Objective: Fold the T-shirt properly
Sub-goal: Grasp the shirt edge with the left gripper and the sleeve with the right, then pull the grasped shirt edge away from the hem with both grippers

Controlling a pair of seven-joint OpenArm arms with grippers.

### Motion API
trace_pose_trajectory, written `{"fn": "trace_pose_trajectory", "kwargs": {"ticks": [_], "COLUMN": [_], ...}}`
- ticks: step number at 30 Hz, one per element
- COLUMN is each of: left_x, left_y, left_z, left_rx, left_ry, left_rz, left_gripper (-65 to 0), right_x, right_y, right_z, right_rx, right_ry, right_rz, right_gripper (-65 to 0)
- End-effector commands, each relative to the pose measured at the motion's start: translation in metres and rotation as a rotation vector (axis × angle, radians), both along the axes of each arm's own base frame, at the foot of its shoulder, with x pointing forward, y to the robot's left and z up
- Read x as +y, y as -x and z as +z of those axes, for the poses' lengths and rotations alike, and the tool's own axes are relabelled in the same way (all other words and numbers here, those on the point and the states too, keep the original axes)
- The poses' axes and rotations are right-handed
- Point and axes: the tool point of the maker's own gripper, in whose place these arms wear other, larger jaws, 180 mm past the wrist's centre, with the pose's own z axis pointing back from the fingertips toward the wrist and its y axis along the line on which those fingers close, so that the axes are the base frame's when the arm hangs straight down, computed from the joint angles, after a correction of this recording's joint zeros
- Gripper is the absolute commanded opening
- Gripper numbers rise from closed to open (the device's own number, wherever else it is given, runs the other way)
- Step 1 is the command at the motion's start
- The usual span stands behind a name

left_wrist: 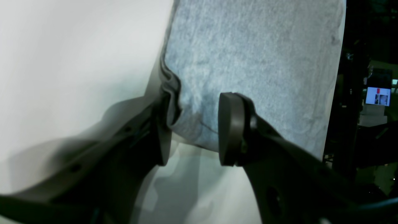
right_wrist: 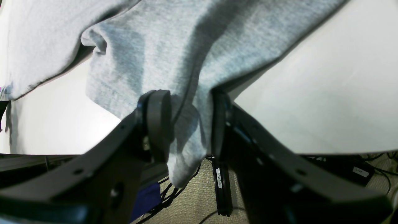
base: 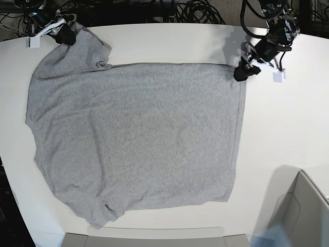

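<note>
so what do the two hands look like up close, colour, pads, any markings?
Both are dark grey, nearly black. The left hand has two angled, flat-sided fingers with small round holes, ending in thick rounded pads. The right hand is the same build. No lettering shows on either. From the base view, black cables run along both arms.

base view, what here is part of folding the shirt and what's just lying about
Part of the job:
- T-shirt, spread flat, plain side up
- left gripper, at its hem corner
- right gripper, at its sleeve

Lying about:
- grey bin, lower right
- cables behind the table
</note>
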Motion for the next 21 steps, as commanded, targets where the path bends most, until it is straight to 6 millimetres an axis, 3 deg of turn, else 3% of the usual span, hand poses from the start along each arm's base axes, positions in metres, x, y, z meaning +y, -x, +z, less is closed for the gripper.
{"fn": "trace_pose_trajectory", "kwargs": {"ticks": [1, 5, 10, 15, 16, 21], "left_x": [-0.004, -0.023, -0.039, -0.037, -0.037, -0.038], "left_y": [0.01, 0.002, -0.012, -0.011, -0.01, -0.001], "left_z": [-0.01, -0.01, -0.006, -0.007, -0.008, -0.012], "left_rx": [0.059, 0.048, 0.023, 0.026, 0.03, 0.054], "left_ry": [-0.028, -0.01, 0.005, 0.001, 0.004, 0.01], "left_rz": [-0.041, -0.091, -0.133, -0.131, -0.131, -0.138], "left_gripper": [-39.8, -41.3, -51.3, -65.0, -65.0, -65.0], "right_x": [-0.001, 0.001, 0.006, 0.006, 0.006, 0.002], "right_y": [0.018, 0.016, 0.012, 0.012, 0.012, 0.013], "right_z": [-0.011, -0.011, -0.012, -0.012, -0.012, -0.01], "right_rx": [0.091, 0.087, 0.085, 0.085, 0.085, 0.084], "right_ry": [0.026, 0.022, 0.017, 0.018, 0.018, 0.031], "right_rz": [0.027, 0.027, 0.043, 0.043, 0.043, 0.046], "right_gripper": [-43.6, -43.7, -44.6, -59.7, -63.5, -65.0]}}
